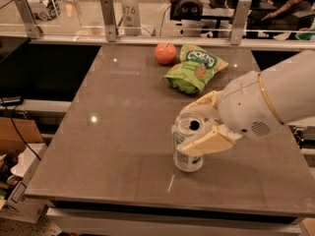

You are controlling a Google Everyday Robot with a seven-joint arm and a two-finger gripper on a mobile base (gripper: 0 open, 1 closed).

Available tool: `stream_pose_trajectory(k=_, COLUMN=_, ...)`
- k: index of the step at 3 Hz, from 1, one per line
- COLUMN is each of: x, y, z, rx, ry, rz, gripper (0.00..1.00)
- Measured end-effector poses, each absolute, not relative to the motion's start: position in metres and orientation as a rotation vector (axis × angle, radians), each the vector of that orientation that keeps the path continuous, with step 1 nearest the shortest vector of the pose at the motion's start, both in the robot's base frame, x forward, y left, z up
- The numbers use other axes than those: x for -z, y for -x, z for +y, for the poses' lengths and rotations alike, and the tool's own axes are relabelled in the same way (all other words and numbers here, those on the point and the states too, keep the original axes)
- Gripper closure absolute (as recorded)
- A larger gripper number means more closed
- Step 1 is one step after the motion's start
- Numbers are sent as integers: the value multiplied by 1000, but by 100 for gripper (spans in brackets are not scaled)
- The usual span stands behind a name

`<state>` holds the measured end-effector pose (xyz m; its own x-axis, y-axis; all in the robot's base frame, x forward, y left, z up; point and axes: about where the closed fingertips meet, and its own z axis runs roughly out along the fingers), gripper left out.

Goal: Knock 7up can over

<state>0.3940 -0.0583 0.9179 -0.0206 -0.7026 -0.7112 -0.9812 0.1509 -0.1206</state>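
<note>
The 7up can [186, 154] is held upright just above the table near its front edge, white and green label, silver top with its tab hole showing. My gripper [203, 123] reaches in from the right and its two cream fingers straddle the can's upper part. The near finger [205, 144] lies across the can's front. The far finger [203, 102] sits behind its top. The fingers are closed against the can. The white arm housing [261, 107] fills the right side.
A green crisp bag [194, 68] and a red apple [165, 53] lie at the back of the grey table [113, 132]. A railing with metal posts [109, 18] runs behind the table. Boxes and cables sit on the floor at the left.
</note>
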Motion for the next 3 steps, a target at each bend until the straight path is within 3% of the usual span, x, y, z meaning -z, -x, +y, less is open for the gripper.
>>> stream_pose_trajectory(k=1, x=-927, y=-404, z=-58, rx=-437, ry=1656, rz=1879, gripper=100)
stream_pose_trajectory(k=3, x=-916, y=-425, z=-73, rx=-149, ry=1851, rz=2078, gripper=100)
